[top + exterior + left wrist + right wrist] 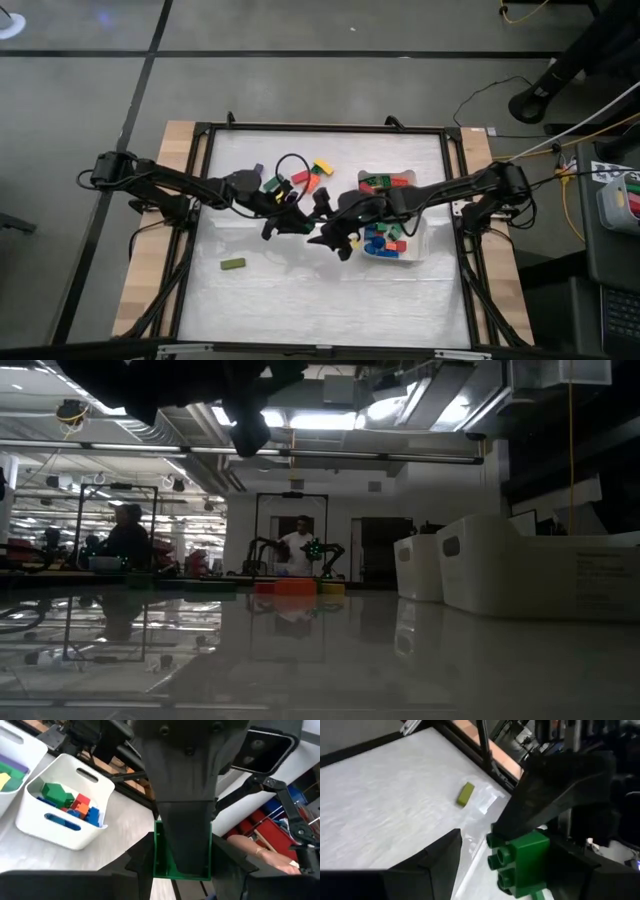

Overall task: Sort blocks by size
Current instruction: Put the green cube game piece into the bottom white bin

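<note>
We see the left gripper (181, 870) over the middle of the table, clamped on a green block (165, 852); the right wrist view shows that same studded green block (522, 857) pinched under the left arm's dark fingers, lifted off the white tabletop (380, 805); the right gripper (335, 238) hangs just beside it, its fingers (432, 862) spread apart and holding nothing. Farther out on the table lies an olive-green bar (233, 264), alone and well apart from both grippers; a loose cluster of blocks (305, 177), red, yellow, orange and green, sits behind the left gripper. Beyond the right gripper stand two white trays (420, 235), each holding blocks (385, 243); in the left wrist view one tray (65, 802) carries green, red, orange and blue pieces.
</note>
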Action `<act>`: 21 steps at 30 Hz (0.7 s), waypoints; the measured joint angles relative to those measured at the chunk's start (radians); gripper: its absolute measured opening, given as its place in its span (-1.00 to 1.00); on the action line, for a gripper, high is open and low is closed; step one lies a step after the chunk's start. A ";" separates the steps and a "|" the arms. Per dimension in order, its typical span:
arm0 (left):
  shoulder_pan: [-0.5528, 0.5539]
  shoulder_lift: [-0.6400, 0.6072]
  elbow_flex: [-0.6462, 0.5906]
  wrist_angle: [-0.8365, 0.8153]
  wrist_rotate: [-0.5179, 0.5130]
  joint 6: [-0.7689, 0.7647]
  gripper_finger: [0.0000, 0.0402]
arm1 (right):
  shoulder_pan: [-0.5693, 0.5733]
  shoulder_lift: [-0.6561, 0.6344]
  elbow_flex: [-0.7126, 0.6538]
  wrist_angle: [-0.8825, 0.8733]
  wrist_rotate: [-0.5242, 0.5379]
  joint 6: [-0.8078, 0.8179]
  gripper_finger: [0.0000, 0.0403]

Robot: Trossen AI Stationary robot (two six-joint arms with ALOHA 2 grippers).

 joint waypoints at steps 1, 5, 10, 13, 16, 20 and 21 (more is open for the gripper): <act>0.000 0.000 0.000 -0.004 0.000 0.000 -0.30 | 0.001 0.005 0.000 0.000 0.000 0.000 0.23; 0.000 0.000 0.000 -0.010 0.000 0.027 -0.30 | 0.001 0.011 0.000 -0.004 0.000 0.000 0.21; 0.000 0.000 0.000 -0.012 0.000 0.077 -0.30 | 0.000 0.011 0.000 0.000 0.003 0.000 -0.03; 0.000 0.000 0.000 -0.013 0.000 0.096 -0.30 | -0.001 0.011 0.002 0.000 0.008 -0.001 -0.27; 0.000 0.000 0.000 -0.015 0.006 0.093 -0.30 | 0.000 0.011 0.002 -0.005 0.006 -0.008 -0.51; 0.000 0.000 0.000 -0.028 0.003 0.095 -0.30 | 0.001 0.011 0.002 -0.018 0.004 -0.005 -0.54; 0.000 0.000 0.000 -0.032 0.002 0.097 -0.30 | 0.000 0.011 0.002 -0.026 0.005 0.003 -0.54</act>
